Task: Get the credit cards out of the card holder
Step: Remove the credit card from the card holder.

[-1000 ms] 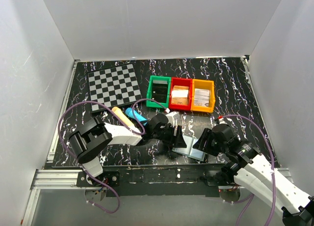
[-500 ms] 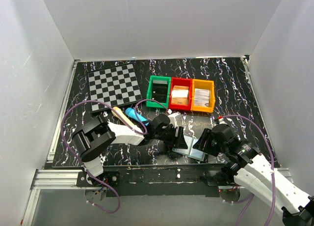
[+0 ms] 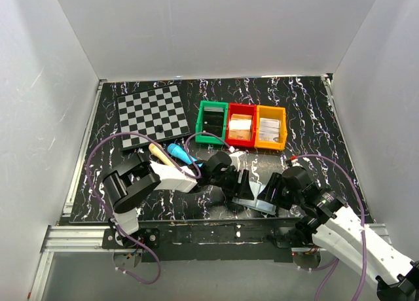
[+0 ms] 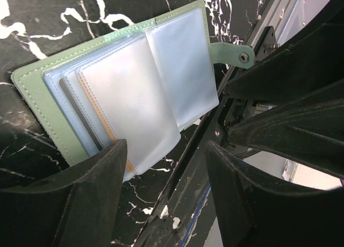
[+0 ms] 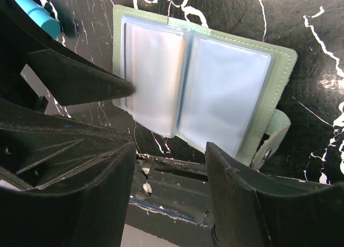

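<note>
A black surface (image 3: pixel 308 111) veined with white lies under even light. Plain white walls (image 3: pixel 216 26) stand left, far and right; a metal rail (image 3: pixel 72 239) edges the near side.

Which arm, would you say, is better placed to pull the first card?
Left, probably: the left jaws, open, meet the pale green bifold card holder's sleeves, where card edges show; the right jaws hover off its near edge.

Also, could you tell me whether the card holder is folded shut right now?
No, the card holder lies spread open, its clear sleeves facing up and the tab unfastened.
</note>
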Tool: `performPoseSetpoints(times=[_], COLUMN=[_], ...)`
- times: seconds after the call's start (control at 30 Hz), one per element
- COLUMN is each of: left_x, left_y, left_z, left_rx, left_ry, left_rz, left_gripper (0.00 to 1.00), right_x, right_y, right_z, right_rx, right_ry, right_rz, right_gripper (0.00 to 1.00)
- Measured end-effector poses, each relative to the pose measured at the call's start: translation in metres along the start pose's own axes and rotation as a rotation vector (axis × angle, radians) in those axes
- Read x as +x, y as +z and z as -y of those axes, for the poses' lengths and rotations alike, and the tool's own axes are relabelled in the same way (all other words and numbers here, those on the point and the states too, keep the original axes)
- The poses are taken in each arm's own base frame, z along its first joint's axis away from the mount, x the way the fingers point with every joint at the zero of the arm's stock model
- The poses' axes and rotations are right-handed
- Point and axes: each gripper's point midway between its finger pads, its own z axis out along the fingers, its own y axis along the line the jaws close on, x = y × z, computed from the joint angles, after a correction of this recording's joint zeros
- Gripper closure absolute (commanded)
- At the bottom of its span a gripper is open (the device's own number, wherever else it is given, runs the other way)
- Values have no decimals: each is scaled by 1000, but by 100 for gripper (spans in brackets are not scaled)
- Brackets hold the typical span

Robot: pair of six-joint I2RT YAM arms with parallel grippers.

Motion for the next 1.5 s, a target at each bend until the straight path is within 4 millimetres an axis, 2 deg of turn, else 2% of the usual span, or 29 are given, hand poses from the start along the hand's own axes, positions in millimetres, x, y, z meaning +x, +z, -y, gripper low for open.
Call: performPoseSetpoints(times=[0.23,0.87,1.0,1.1,1.2,1.5], left_x=[6,8,9,9,10,10], left_y=[7,12,14,15,15,12], left_z=[10,18,19,20,20,18], left_rx=[46,103,113,120,122,108], left_ry=[15,13,14,17,18,18], left_rz=[-37,-43,-50,-50,-51,-38], left_gripper=[41,41,41,41,41,41], right_x=[4,23,26,26,27,21], right_y=[3,24,28,30,31,28], right_z=[2,17,21,21,22,20], right_rx=[9,129,157,168,178,159], right_ry=[1,-16,-17,-20,-22,-27], right_rz=[-21,-166,-192,-203,-209,-165], right_gripper=[37,40,49,67,78,92])
